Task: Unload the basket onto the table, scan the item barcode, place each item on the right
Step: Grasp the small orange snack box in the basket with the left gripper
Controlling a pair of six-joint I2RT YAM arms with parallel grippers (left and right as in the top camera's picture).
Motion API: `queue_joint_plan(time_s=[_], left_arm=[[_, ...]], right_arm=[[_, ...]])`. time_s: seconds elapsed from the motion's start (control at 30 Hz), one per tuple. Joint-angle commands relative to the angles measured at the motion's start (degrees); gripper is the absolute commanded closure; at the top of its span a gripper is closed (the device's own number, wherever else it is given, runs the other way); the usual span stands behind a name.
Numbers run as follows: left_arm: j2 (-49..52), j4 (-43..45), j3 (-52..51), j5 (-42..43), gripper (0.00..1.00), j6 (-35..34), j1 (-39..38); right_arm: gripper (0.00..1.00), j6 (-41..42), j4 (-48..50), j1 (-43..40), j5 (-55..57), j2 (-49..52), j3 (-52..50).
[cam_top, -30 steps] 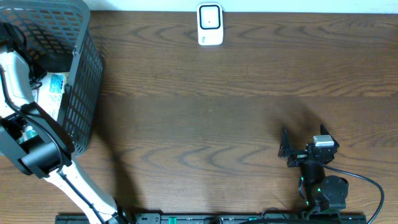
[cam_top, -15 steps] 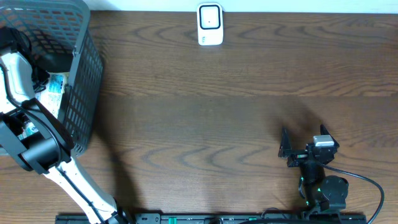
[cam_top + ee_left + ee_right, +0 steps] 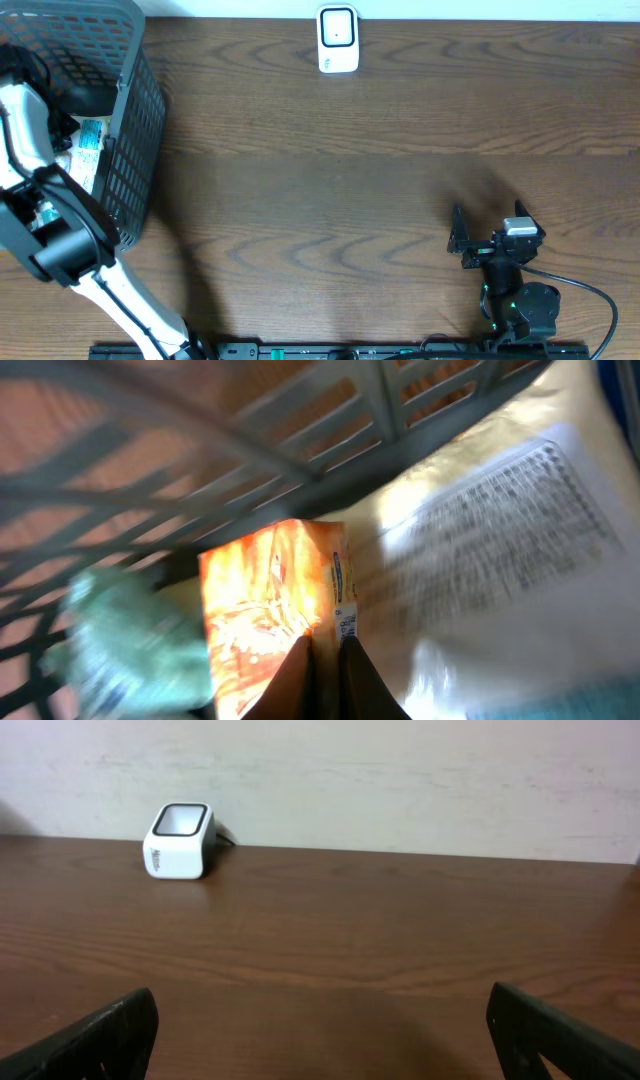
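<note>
Closing is the change since a second ago: my left jaws [image 3: 325,645] have come together inside the grey basket [image 3: 135,120] at the upper left of the overhead frame, while my left arm [image 3: 30,120] has barely shifted. They now pinch the lower corner edge of the orange box [image 3: 265,600], which sits low and centre in the left wrist frame, against the basket's mesh wall. A white packet with fine print [image 3: 500,530] lies to its right, and a blurred greenish thing [image 3: 120,630] to its left. My right jaws [image 3: 321,995] have not moved and stand spread wide over the table [image 3: 350,170] at the lower right, holding nothing. The white scanner [image 3: 338,40] stands at the top centre, well apart from both.
</note>
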Motion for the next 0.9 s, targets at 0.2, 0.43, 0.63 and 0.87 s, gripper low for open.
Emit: queue_joint_plan(time_s=[0.2, 0.43, 0.63, 0.87], left_arm=[[-18.12, -0.76, 0.07, 0.96, 0.93, -0.59, 0.11], [-29.03, 4.37, 0.07, 16.35, 0.93, -0.57, -0.98], [-33.07, 7.15, 0.07, 17.40, 0.78, -0.52, -5.09], [-28.52, -0.52, 0.04, 9.31, 0.12, -0.57, -5.55]], right_arm=[[0.01, -0.02, -0.26, -0.24, 0.00, -0.31, -0.07], [0.01, 0.00, -0.26, -0.24, 0.02, -0.31, -0.07], [0.01, -0.02, -0.26, -0.24, 0.02, -0.31, -0.07], [0.01, -0.02, -0.26, -0.24, 0.02, -0.31, -0.07]])
